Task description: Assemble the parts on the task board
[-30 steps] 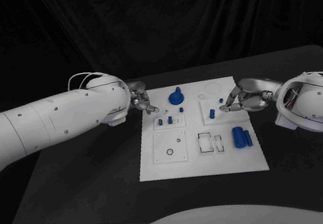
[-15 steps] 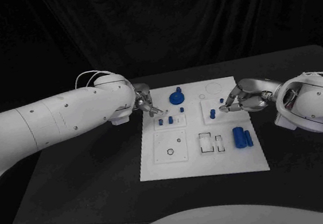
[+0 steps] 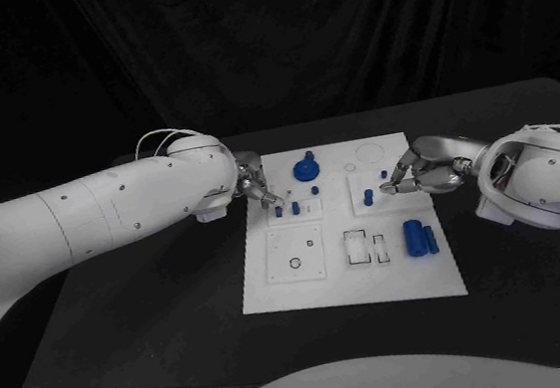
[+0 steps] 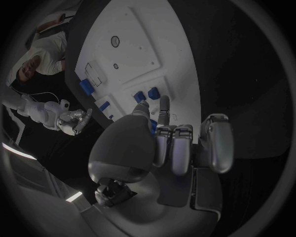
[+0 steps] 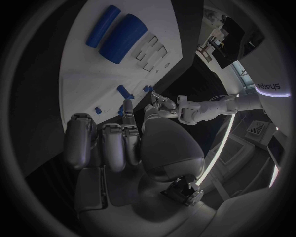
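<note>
I am reaching my left hand (image 3: 252,184) over the far left part of the task board (image 3: 323,277), which is lying in the middle of the black worktop (image 3: 154,306). My thumb and one fingertip are closing together just above the two short blue pegs (image 3: 288,209) standing in the board's far left square; my left wrist view shows those fingertips (image 4: 163,104) right beside the pegs (image 4: 146,94), but I cannot tell whether I am pinching anything between them. My other fingers are lying curled back.

I am holding my right hand (image 3: 414,171) over the board's far right edge, with one finger pointing towards one of the two blue pegs (image 3: 368,197) standing in the far right square. My right wrist view shows that finger (image 5: 128,109) stretched out near the small blue parts (image 5: 123,91), the rest curled in, and I cannot tell whether it is gripping anything.

A round blue knob (image 3: 306,166) is sitting at the board's far edge, and two blue cylinders (image 3: 419,236) are lying side by side near the right edge.
</note>
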Action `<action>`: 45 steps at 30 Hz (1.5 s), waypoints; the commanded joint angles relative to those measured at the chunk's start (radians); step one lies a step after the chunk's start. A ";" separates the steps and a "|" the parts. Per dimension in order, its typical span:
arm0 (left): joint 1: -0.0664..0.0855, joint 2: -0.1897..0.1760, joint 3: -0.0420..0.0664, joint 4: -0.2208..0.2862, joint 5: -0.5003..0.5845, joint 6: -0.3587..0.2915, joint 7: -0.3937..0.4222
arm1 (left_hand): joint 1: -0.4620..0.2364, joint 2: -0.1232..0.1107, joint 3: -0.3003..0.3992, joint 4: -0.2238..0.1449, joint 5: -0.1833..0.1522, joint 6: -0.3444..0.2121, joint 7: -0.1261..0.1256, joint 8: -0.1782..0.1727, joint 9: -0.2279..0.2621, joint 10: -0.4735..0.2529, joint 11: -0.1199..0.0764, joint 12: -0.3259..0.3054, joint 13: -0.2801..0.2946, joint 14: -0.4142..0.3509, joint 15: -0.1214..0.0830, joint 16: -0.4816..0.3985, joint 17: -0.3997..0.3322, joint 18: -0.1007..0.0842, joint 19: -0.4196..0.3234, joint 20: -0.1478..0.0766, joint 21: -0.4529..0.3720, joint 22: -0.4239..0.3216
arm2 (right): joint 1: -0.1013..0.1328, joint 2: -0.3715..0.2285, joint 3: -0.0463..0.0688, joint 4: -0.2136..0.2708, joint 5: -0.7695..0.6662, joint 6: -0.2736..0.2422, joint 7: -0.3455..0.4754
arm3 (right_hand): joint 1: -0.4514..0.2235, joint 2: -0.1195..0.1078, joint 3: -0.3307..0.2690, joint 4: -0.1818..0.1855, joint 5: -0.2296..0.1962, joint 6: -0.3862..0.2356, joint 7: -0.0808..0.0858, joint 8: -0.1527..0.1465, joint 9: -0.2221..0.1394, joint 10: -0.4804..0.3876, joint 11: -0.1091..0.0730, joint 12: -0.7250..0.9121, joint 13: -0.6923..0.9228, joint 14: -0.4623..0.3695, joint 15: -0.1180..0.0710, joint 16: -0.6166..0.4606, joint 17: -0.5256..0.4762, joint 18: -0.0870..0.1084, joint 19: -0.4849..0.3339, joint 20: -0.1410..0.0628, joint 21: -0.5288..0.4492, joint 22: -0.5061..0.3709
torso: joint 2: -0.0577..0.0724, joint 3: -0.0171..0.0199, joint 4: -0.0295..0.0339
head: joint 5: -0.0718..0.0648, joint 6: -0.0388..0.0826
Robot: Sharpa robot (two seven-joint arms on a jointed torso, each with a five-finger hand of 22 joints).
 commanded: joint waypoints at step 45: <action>-0.027 0.033 0.001 -0.015 -0.023 -0.002 0.009 | 0.071 -0.021 0.076 -0.010 0.116 0.009 -0.002 -0.029 -0.010 0.079 0.004 -0.016 0.238 0.102 0.003 0.003 0.263 0.003 -0.006 0.004 -0.021 0.188 | -0.003 0.000 0.001 0.002 -0.001 0.008 -0.006 | 0.009 0.003 -0.007 0.000 0.003 0.006 0.002 -0.005 -0.002 0.032 -0.006 -0.007 -0.007 0.072 -0.008 -0.004 0.132 0.019 -0.009 0.002 -0.005 0.186 | 0.000 0.0001 0.0001 | 0.002 0.000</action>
